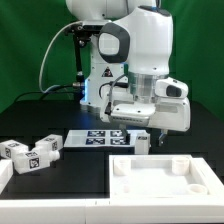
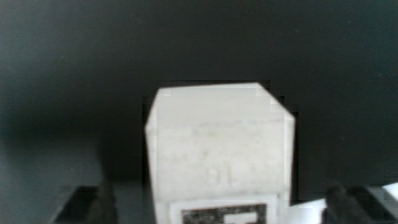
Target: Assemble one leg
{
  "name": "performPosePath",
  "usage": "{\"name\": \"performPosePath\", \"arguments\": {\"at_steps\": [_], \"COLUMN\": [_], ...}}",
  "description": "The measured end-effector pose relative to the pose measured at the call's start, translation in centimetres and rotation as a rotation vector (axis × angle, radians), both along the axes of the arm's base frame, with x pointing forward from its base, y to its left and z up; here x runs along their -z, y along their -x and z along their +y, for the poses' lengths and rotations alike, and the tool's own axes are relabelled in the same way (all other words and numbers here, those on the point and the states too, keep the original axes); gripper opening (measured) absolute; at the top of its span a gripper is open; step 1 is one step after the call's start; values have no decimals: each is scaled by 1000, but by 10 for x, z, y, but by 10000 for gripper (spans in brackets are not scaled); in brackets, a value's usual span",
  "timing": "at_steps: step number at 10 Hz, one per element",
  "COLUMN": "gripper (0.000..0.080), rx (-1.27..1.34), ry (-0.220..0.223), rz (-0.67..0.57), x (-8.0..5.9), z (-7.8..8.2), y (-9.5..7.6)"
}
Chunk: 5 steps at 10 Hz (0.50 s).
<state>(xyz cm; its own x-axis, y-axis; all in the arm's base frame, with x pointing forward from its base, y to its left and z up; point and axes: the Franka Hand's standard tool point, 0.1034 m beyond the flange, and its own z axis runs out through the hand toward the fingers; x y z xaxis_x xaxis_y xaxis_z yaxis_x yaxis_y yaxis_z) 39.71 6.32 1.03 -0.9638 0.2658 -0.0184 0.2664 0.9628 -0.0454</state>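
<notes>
One leg between the jaws

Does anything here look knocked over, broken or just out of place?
Nothing looks broken or spilled. Loose legs lie tumbled at the exterior view's left, not standing. The hand is opening around one leg near the tabletop.

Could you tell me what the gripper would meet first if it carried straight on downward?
The gripper, opening around the small white plastic tagged leg, would probably meet the black work table; depth is unclear.
</notes>
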Motion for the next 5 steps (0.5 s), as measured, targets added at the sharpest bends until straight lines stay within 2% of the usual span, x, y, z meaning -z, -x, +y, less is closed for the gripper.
{"name": "performPosePath", "arguments": {"at_steps": [1, 2, 3, 5], "gripper": [621, 641, 647, 648], "rx": [45, 77, 100, 253], "ry": [13, 17, 21, 14], "rz": [-12, -50, -75, -119], "x": [-10, -28, -41, -56], "z": [-2, -9, -19, -24], "y": [-3, -9, -13, -21]}}
